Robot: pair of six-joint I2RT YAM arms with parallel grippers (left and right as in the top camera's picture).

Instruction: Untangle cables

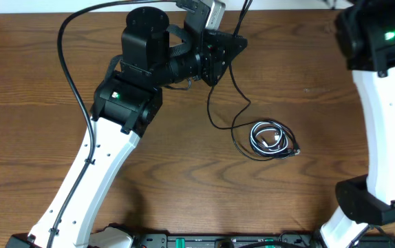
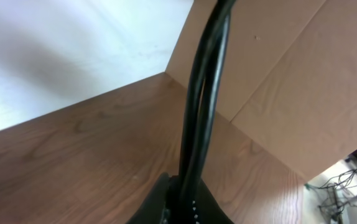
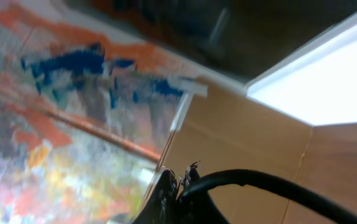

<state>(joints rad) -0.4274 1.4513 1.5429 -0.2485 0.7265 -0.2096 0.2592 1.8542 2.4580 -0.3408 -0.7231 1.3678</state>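
Left arm (image 1: 108,165) came up from the near-left corner and bent over the far middle of the table (image 1: 32,103). Left gripper (image 1: 226,43) sat high near the far edge, aimed right. It was pinched on the black cable (image 1: 242,103). In the left wrist view two strands of it (image 2: 200,106) ran straight out of the closed fingers, with no gap showing at the left gripper (image 2: 181,202).

Right arm (image 1: 383,103) stood along the right edge, elbow near, forearm running to the far-right corner. Its gripper was off the top of the overhead frame.

From the left gripper the black cable dropped to the wood, snaked towards the near side and fed into a small coiled bunch right of centre. The white cable (image 1: 265,138) was looped inside that bunch, with black loops around it. One plug (image 1: 295,150) poked out at the near-right side of the bunch. A thin black line also left the overhead frame at the far edge, just right of the left gripper.

Room: bare wood to the left and near side of the bunch. The right arm's white link was well apart from it.

Left wrist only: the far table corner, a white wall (image 2: 54,50) and a cardboard panel (image 2: 290,81) beyond it.

Right wrist only: heavy blur. The right gripper (image 3: 173,186) sat at the bottom edge, and a black cord (image 3: 259,180) curved off to the right from it. The jaws were shut; couldn't tell whether they were gripping anything.
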